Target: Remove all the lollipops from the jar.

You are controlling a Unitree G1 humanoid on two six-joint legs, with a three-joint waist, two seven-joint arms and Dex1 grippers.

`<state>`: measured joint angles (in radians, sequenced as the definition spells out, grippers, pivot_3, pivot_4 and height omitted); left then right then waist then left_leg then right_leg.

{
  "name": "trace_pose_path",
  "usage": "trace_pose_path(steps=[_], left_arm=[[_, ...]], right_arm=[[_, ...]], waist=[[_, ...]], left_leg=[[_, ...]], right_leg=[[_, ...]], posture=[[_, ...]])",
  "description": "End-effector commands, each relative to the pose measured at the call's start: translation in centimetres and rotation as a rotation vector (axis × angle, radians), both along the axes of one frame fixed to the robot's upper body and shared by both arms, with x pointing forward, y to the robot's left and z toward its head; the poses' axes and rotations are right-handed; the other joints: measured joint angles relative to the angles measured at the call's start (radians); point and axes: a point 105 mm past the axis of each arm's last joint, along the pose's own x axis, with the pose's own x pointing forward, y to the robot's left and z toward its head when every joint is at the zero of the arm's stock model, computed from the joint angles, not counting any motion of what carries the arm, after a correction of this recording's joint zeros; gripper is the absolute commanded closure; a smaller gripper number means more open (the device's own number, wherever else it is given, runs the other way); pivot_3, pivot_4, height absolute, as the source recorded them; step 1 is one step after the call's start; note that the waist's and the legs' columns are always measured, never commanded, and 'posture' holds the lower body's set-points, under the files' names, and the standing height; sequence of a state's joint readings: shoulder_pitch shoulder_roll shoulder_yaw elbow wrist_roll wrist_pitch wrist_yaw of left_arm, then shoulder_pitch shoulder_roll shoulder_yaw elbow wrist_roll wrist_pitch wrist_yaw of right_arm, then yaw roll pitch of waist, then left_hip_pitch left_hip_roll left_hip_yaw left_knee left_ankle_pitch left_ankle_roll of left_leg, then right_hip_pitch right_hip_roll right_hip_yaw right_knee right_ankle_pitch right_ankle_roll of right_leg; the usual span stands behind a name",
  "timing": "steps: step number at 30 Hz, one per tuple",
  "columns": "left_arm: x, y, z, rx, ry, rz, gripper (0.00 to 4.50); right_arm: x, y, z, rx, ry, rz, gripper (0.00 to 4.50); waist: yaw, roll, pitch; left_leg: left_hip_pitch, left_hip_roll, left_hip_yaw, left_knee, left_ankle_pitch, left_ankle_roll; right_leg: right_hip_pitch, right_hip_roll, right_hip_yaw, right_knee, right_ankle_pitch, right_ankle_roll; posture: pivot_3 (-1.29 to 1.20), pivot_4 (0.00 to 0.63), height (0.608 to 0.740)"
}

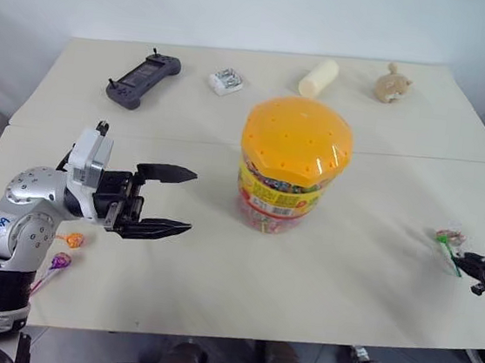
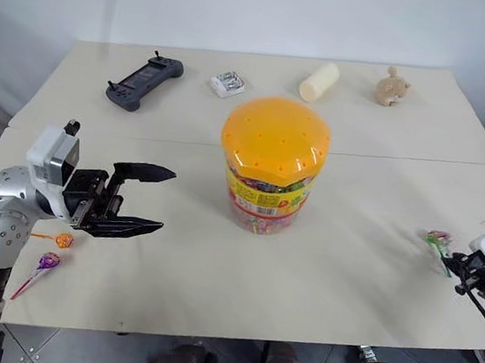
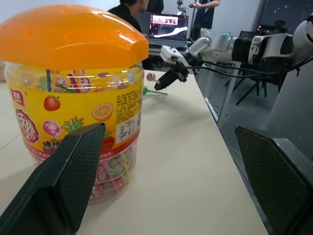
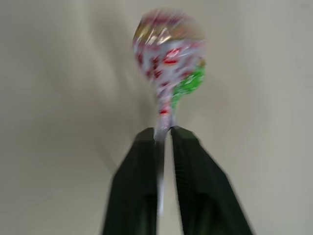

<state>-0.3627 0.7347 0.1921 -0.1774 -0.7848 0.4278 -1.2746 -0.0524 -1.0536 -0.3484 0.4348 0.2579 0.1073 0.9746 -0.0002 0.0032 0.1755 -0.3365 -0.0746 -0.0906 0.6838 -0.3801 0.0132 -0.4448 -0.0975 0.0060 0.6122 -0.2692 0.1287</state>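
While two lollipops, orange (image 2: pixel 63 239) and purple (image 2: pixel 47 260), lie beside the wide-open, empty left gripper (image 2: pixel 154 200), the right gripper (image 4: pixel 164 133) pinches a pink lollipop (image 4: pixel 166 54) stick between nearly closed fingers above the table (image 2: pixel 346 272), a green one (image 4: pixel 190 81) just behind. Four appear out, though the jar (image 2: pixel 272 162) seems still full of candy.

Soft, even light falls on the table (image 1: pixel 211 301), with only weak shadows. The orange lid of the jar (image 1: pixel 297 137) has a gentle glare. Beyond the right gripper (image 4: pixel 165 132), the pink lollipop (image 4: pixel 168 49) looks smeared by motion blur. The left gripper's fingers (image 3: pixel 63 186) are in focus.
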Motion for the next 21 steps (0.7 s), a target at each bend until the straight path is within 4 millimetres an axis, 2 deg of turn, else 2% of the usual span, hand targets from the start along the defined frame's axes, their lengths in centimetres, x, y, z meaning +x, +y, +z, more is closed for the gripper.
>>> trace_pose_path(steps=[1, 5, 9, 11, 13, 16, 18, 21], left_arm=[[-0.4, 0.3, 0.8, 0.02, -0.025, -0.012, 0.0], [-0.5, 0.6, 0.9, 0.018, -0.026, -0.012, 0.0], [-0.4, 1.4, 1.1, -0.001, -0.018, 0.034, 0.0], [-0.1, 2.2, 1.1, -0.01, -0.017, 0.087, 0.0], [0.3, 3.3, 1.1, -0.03, -0.01, 0.153, 0.0], [1.2, 5.4, -0.3, -0.01, 0.016, 0.306, 0.0], [1.4, 6.2, -1.3, 0.026, 0.029, 0.371, 0.0], [1.7, 7.2, -2.8, 0.071, 0.025, 0.467, 0.0]], right_arm=[[-0.3, 0.0, 1.6, 0.023, -0.061, 0.023, 2.78], [-1.0, 0.4, 3.9, 0.089, -0.162, 0.094, 1.44], [-1.7, 2.1, 7.0, 0.194, -0.24, 0.204, 0.05], [-1.5, 3.0, 8.8, 0.204, -0.312, 0.239, 0.05], [-1.6, 4.8, 10.0, 0.188, -0.345, 0.322, 0.05], [-2.3, 10.8, 11.9, 0.263, -0.428, 0.607, 0.05], [-3.1, 13.5, 12.1, 0.302, -0.465, 0.741, 0.05], [-3.6, 16.2, 11.2, 0.318, -0.461, 0.838, 0.05]], waist=[[0.002, 0.0, 0.0], [0.003, 0.0, 0.0], [0.002, 0.0, 0.0], [-0.001, 0.0, 0.0], [-0.002, 0.0, 0.0], [-0.003, 0.001, -0.001], [0.002, 0.001, 0.0], [0.015, 0.0, 0.0]], left_leg=[[0.0, 0.0, 0.0, 0.0, 0.0, 0.0], [0.0, 0.0, -0.001, 0.0, 0.0, 0.0], [0.0, 0.0, -0.001, 0.0, 0.0, 0.0], [0.0, 0.001, -0.001, 0.0, 0.0, 0.0], [0.0, 0.001, -0.001, -0.001, 0.0, 0.0], [0.0, 0.002, -0.001, -0.001, 0.0, -0.001], [0.0, 0.002, -0.002, -0.001, -0.001, -0.001], [0.0, 0.001, -0.004, 0.0, -0.001, -0.001]], right_leg=[[0.0, 0.0, 0.0, 0.0, 0.0, 0.0], [0.0, 0.0, 0.0, 0.0, 0.0, 0.0], [0.0, 0.0, 0.0, -0.001, 0.0, 0.0], [0.0, 0.0, 0.0, -0.001, 0.0, 0.0], [0.0, 0.0, 0.0, -0.001, 0.0, 0.0], [0.0, 0.001, 0.0, 0.0, 0.0, 0.0], [0.0, 0.002, -0.001, -0.001, 0.0, 0.0], [0.001, 0.0, -0.001, -0.001, 0.0, 0.0]], posture=[[0.0, 0.15, 0.74], [0.0, 0.15, 0.74], [0.0, 0.15, 0.74], [0.0, 0.15, 0.74], [0.0, 0.15, 0.74], [0.0, 0.15, 0.74], [0.0, 0.15, 0.74], [0.0, 0.15, 0.74]])
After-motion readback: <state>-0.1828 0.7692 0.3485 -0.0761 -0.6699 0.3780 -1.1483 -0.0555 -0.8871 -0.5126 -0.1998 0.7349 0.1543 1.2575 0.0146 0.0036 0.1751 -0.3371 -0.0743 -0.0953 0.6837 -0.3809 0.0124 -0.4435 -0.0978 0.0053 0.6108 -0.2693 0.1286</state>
